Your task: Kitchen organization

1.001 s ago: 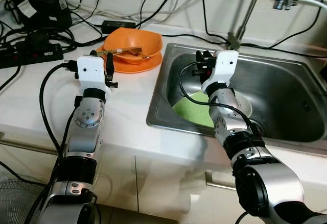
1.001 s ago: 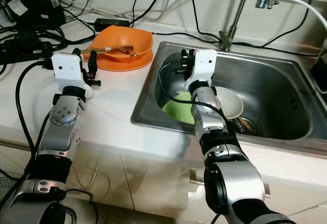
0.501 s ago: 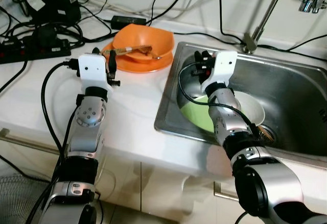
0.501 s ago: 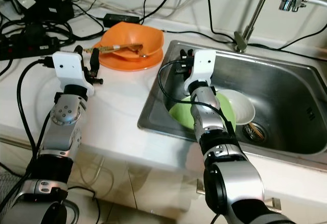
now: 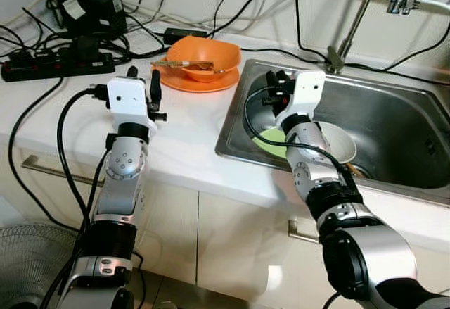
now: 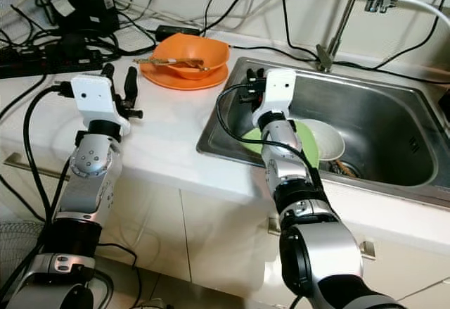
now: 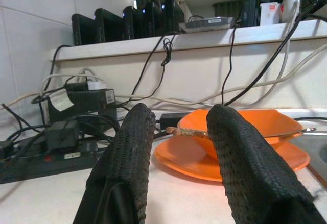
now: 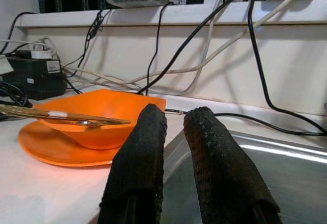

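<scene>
Both end effectors hang empty, left end effector (image 5: 143, 86) parted over the tabletop (image 5: 184, 122), right end effector (image 5: 276, 88) nearly closed above the sink (image 5: 394, 122), apparently staged to collect the dishes.

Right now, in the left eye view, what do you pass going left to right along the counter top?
Power strip → left gripper → orange bowl → right gripper → white bowl in the sink.

Open white counter (image 5: 186, 129) lies between its front edge and the orange bowl (image 5: 204, 54), so there's a lane there. Cables and a power strip (image 5: 56, 65) crowd the back-left corner. In the sink (image 5: 404, 122), a green plate (image 5: 271, 142) and a white bowl (image 5: 342, 145) block the front-left corner; the right half is open.
</scene>
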`<state>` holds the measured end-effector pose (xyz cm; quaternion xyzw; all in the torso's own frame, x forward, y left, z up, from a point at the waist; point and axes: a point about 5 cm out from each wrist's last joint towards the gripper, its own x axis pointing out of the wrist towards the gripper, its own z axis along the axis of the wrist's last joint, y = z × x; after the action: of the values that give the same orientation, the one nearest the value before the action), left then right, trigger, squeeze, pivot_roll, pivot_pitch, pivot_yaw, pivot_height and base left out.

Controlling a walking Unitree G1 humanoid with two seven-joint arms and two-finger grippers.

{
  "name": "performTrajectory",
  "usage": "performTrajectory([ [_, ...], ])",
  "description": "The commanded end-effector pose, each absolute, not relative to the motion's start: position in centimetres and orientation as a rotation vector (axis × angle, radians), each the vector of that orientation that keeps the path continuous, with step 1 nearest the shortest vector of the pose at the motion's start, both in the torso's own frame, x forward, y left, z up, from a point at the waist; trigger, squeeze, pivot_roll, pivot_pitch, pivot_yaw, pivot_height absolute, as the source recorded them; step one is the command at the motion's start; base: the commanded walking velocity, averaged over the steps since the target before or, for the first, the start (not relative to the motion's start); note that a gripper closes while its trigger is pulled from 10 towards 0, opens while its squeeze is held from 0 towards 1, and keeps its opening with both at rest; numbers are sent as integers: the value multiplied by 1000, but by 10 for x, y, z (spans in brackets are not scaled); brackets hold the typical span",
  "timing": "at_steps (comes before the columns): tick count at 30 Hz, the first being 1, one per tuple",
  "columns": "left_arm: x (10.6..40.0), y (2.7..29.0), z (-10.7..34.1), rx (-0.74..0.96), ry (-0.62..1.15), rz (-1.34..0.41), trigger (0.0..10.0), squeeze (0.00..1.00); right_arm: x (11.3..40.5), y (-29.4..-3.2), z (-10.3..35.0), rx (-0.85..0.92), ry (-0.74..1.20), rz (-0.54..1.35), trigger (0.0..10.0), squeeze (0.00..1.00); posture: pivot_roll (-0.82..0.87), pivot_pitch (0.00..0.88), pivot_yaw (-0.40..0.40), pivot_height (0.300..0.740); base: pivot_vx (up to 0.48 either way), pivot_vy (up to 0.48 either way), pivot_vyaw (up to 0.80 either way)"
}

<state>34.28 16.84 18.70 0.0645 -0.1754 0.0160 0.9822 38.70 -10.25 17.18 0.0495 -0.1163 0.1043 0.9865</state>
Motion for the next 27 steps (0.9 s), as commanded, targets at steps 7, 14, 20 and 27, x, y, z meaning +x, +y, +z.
performTrajectory([
  [7, 341, 166, 188, 140, -357, 35, 10000, 0, 388, -107, 171, 109, -225, 199, 10000, 0, 86, 0, -61, 718, 0, 0, 0],
  [14, 341, 166, 188, 134, -359, 36, 10000, 0, 388, -108, 170, 107, -220, 198, 10000, 0, 84, 0, -63, 718, 0, 0, 0],
  [20, 341, 165, 188, 130, -362, 37, 10000, 0, 387, -108, 169, 106, -217, 198, 10000, 0, 83, 0, -63, 718, 0, 0, 0],
  [27, 340, 165, 188, 120, -364, 39, 10000, 0, 387, -108, 168, 104, -215, 196, 10000, 0, 85, 0, -63, 718, 0, 0, 0],
])
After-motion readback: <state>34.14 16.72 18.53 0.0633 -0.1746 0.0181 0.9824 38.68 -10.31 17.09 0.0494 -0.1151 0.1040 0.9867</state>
